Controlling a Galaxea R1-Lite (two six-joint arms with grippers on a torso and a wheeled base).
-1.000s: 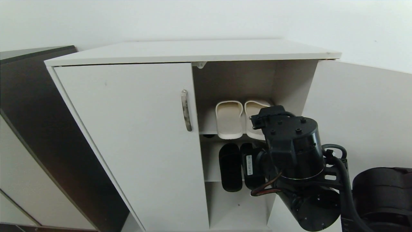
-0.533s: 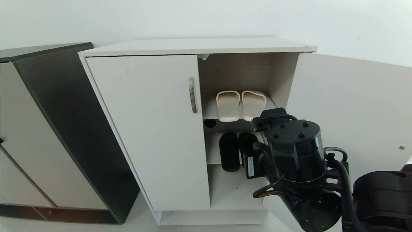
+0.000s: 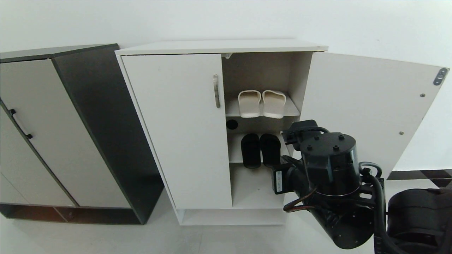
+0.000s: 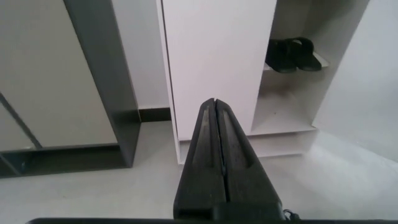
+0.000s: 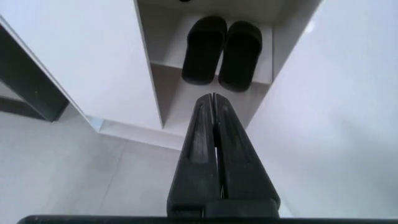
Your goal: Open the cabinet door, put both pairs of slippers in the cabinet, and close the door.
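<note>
Pale floor (image 3: pixel 106 236) and white wall (image 3: pixel 226 17) as backdrop; against that wall, white cabinet (image 3: pixel 219 46), landmark for everything below; just beside the cabinet, on its left, a dark-sided cabinet (image 3: pixel 88 123), shut and, by the task sentence, no part of the job.

Largest moving piece of the cabinet: right door (image 3: pixel 363 109), swung wide open, well away from the cabinet front; left door (image 3: pixel 176 130) shut flat, metal handle (image 3: pixel 216 91) upright at its inner edge.

Inside the cabinet's open right half: white slippers (image 3: pixel 261 103) side by side on the upper shelf; black slippers (image 3: pixel 260 150) side by side on the shelf just below.

Right arm (image 3: pixel 328 165) low in front of the cabinet's open half, apart from shelves and door; right gripper (image 5: pixel 213 102) aimed toward the shelf with the black slippers, jaws pressed together on nothing; left gripper (image 4: pixel 214 106) facing the cabinet's shut left door from farther out, jaws likewise closed flat and empty.

Judging from this: opening done; both pairs stowed inside the cabinet; closing alone left. Probably calls for getting a gripper behind the right door and pushing the panel back toward the cabinet front; no contact with that door yet.
</note>
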